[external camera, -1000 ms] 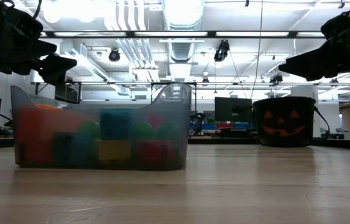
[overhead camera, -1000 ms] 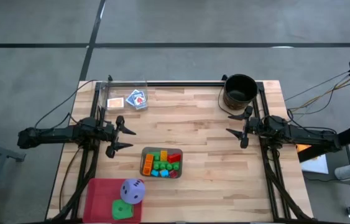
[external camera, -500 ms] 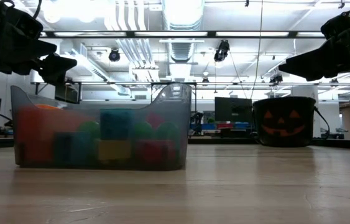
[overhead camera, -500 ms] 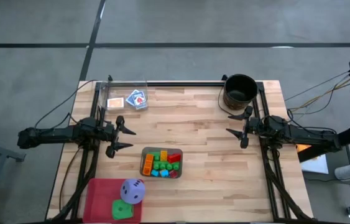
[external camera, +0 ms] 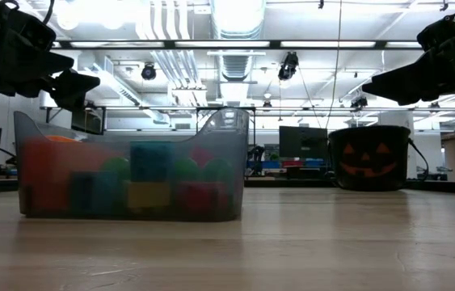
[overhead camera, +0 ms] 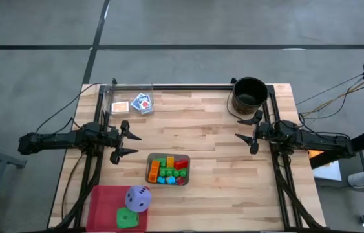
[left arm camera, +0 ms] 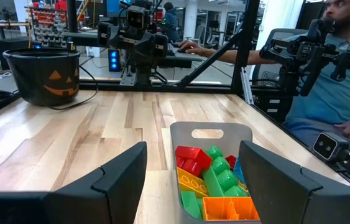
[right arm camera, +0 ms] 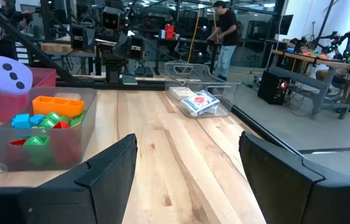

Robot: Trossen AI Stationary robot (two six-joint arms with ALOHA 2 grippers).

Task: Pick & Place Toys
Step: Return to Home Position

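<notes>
Two hands of mine hover over the wooden tabletop (overhead camera: 201,129), one at each side, both released with fingers spread and nothing between them. My left hand (overhead camera: 136,144) sits at the left side and points toward the middle; my right hand (overhead camera: 238,127) sits at the right side and points back toward it, the two well apart. Near the front middle of the tabletop, just beside my left hand, stands a grey tray (overhead camera: 167,156) filled with small bright blocks (overhead camera: 169,171) in green, orange, red, yellow and blue. At the front left corner a pink bin (overhead camera: 104,197) holds a purple die (overhead camera: 138,199) with dark spots and a green die (overhead camera: 127,219) beside it. At the back left corner a clear bin (overhead camera: 112,90) holds flat cards (overhead camera: 141,102), one blue and white, one orange. At the back right corner, near my right hand, stands a black bucket (overhead camera: 249,94) with an orange pumpkin face. Beyond the tabletop, my left wrist view shows a person (left arm camera: 342,93) sitting in a teal shirt.
</notes>
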